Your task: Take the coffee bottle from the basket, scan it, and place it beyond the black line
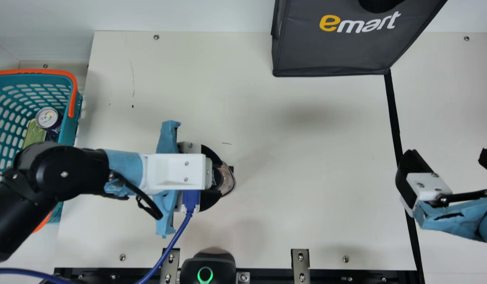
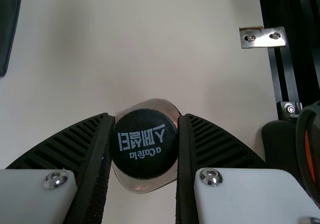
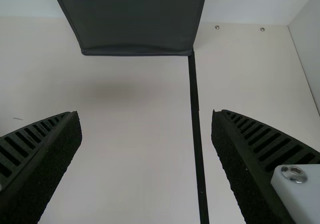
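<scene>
Fingers (image 1: 209, 202) of left gripper (image 1: 220, 177), parted, clasp coffee bottle (image 2: 145, 144).

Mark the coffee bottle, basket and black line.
Coffee bottle (image 2: 144, 144): left wrist view, on its black cap.
Basket (image 1: 68, 132): main view, on its teal wall.
Black line (image 3: 196, 119): right wrist view, on its middle stretch.

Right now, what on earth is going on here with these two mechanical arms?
The left gripper is clamped on the coffee bottle, around its dark cap. The bottle is out of the basket but short of the black line where it should end up. What looks like the scanner, with a green ring, is at the table's near edge. The right gripper is open and empty by the line.
</scene>
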Tool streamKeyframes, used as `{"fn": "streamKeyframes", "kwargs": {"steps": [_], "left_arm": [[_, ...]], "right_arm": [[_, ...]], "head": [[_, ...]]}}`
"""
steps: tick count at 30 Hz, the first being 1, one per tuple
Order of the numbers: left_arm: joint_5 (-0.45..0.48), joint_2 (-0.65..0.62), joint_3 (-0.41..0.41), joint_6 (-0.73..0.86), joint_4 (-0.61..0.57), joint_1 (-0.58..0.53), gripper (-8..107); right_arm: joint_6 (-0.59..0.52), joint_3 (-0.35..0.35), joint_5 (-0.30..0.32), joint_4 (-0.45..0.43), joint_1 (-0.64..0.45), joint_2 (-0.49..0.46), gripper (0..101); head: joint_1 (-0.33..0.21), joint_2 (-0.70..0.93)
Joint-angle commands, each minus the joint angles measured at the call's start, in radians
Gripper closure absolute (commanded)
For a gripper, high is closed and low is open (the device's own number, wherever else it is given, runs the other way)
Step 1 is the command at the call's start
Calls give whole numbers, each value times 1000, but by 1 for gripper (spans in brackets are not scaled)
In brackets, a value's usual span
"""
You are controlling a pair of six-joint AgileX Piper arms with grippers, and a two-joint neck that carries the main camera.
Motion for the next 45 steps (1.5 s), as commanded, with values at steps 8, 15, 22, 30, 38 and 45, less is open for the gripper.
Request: {"fn": "streamKeyframes", "kwargs": {"steps": [8,15,22,30,38,45], "left_arm": [[78,63,-31,95,-29,64,89],[129,105,-61,139,-50,100,89],[137,131,-78,155,-69,106,89],[122,135,-70,157,-83,91,89],[99,144,-50,170,-83,91,89],[88,148,-37,182,-78,97,85]], "right_arm": [[0,0,0,0,0,0,11],[0,0,0,0,0,0,11],[0,0,0,0,0,0,11],[0,0,0,0,0,0,11],[0,0,0,0,0,0,11],[0,0,0,0,0,0,11]], "head": [[-17,0],[-17,0],[-17,0],[-17,0],[-17,0],[-17,0]]}}
